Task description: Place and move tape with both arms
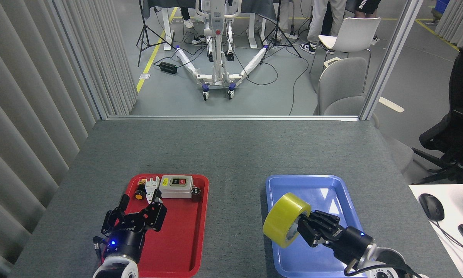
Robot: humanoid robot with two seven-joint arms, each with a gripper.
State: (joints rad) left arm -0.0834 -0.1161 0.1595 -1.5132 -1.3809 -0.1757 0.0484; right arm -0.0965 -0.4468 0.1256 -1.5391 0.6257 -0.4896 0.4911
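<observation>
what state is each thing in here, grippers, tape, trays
yellow packing tape roll: held on edge, over the blue tray
right black gripper: shut on the roll
left black gripper: open, empty, over the red tray
blue plastic tray: nothing resting in it
red plastic tray: electrical parts at far end
</observation>
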